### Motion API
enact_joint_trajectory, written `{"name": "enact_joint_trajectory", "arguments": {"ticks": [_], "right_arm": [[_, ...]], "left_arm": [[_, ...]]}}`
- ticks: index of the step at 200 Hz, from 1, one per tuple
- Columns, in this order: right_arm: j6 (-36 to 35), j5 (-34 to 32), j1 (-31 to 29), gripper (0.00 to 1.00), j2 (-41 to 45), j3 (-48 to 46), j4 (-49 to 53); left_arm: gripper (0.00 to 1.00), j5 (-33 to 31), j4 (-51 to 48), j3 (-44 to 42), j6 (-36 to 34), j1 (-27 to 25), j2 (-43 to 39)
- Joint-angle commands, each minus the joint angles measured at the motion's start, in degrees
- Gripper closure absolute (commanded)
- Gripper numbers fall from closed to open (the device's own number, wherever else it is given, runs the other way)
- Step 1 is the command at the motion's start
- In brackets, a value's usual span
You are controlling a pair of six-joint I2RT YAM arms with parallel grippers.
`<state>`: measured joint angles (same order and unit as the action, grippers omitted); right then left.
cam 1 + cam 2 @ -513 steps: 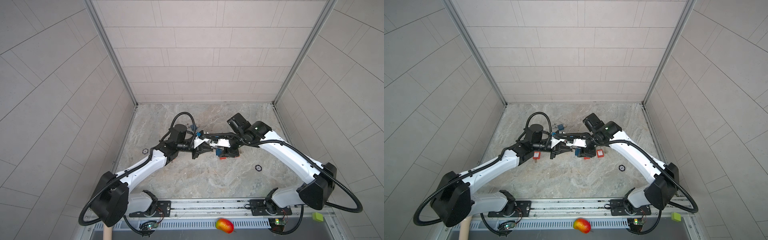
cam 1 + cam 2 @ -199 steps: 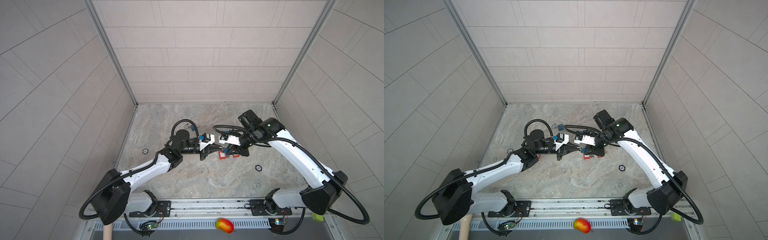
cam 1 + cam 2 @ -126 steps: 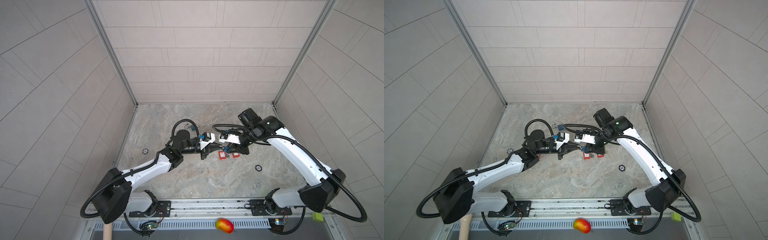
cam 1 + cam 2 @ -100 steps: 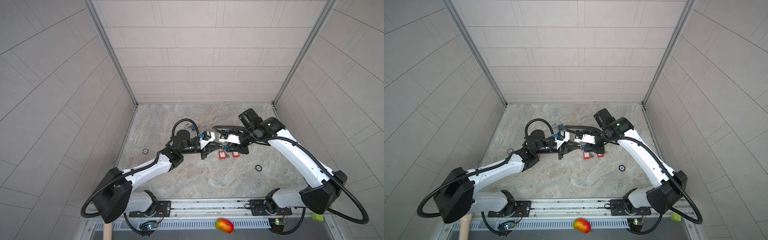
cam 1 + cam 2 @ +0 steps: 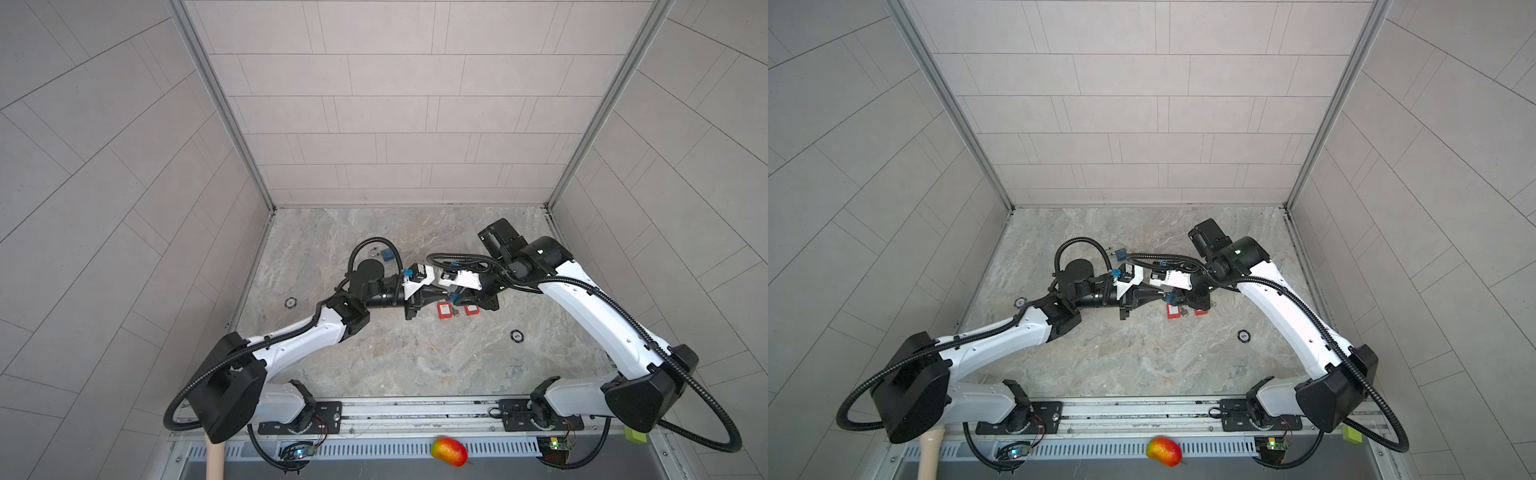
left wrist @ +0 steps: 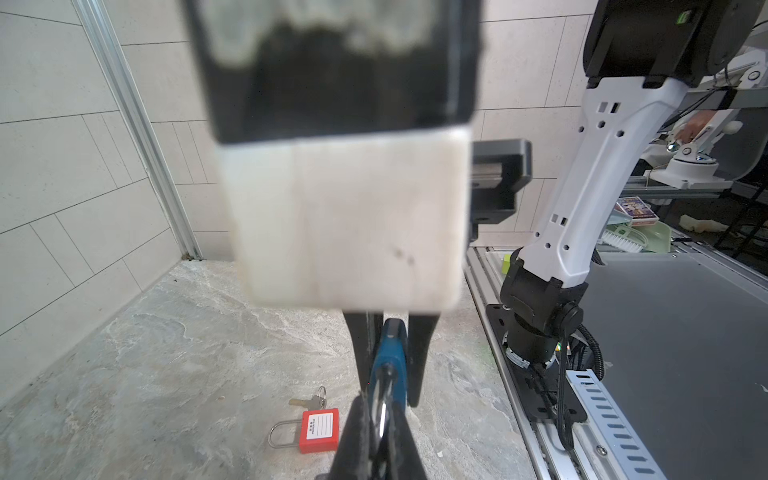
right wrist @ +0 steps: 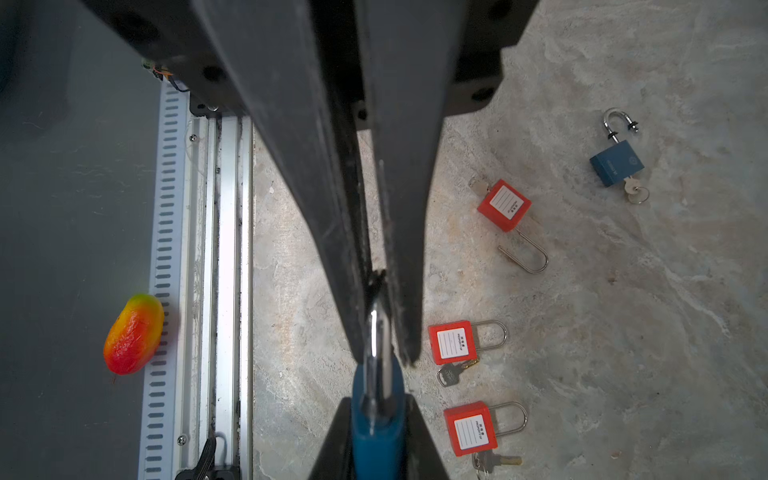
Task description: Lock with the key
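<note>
A small blue padlock hangs above the floor between my two grippers, which meet tip to tip in both top views. My right gripper is shut on the padlock's body, one finger on each side; it shows as the far fingers in the left wrist view. My left gripper is shut on the padlock's silver shackle. In a top view the padlock is a blue speck between the fingers. Its shackle is partly hidden.
Three red padlocks with keys lie on the marble floor under the grippers. Another blue padlock with its shackle open lies farther back. A toy mango rests on the front rail. Two black discs lie on the floor.
Since the earliest frames both grippers, joined at the padlock, have drifted slightly to the right. Over the last half second nothing visibly moves.
</note>
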<state>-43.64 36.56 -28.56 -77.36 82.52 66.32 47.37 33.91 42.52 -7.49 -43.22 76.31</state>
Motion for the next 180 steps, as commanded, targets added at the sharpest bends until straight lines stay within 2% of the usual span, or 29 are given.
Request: {"name": "enact_joint_trajectory", "arguments": {"ticks": [1,42,68,88,108,128,142,157,180], "right_arm": [[2.6,13.6,-2.6,1.0,-1.0,5.0,-15.3],[6.6,13.6,-2.2,1.0,-2.3,6.8,-20.3],[6.2,14.0,-2.3,1.0,-3.0,6.2,-23.1],[5.8,13.8,-2.3,1.0,-3.3,6.4,-22.8],[2.7,11.0,-2.2,1.0,-3.1,6.5,-17.9],[-0.1,6.0,-1.8,0.85,-1.6,5.2,-11.7],[-0.1,2.6,-1.3,0.71,0.8,2.8,-9.3],[1.0,-0.4,-0.8,0.6,4.7,-0.9,-8.8],[4.3,-3.1,0.3,0.57,10.8,-6.1,-8.8]], "left_arm": [[1.0,1.7,-2.0,0.1,-2.7,-4.7,2.8],[1.0,0.6,-0.2,-0.2,-2.1,-5.8,4.0],[1.0,0.5,1.1,-0.1,-1.0,-6.1,5.0],[1.0,0.7,1.9,0.0,-0.1,-6.2,5.4],[1.0,0.0,2.7,-0.3,0.5,-5.2,4.4],[1.0,0.9,3.9,-0.4,2.4,-2.2,2.5],[1.0,2.1,3.4,-0.1,2.7,0.2,0.9],[1.0,3.3,1.7,0.7,2.4,2.0,-0.5],[1.0,4.8,-2.5,2.5,0.2,3.2,-1.9]]}}
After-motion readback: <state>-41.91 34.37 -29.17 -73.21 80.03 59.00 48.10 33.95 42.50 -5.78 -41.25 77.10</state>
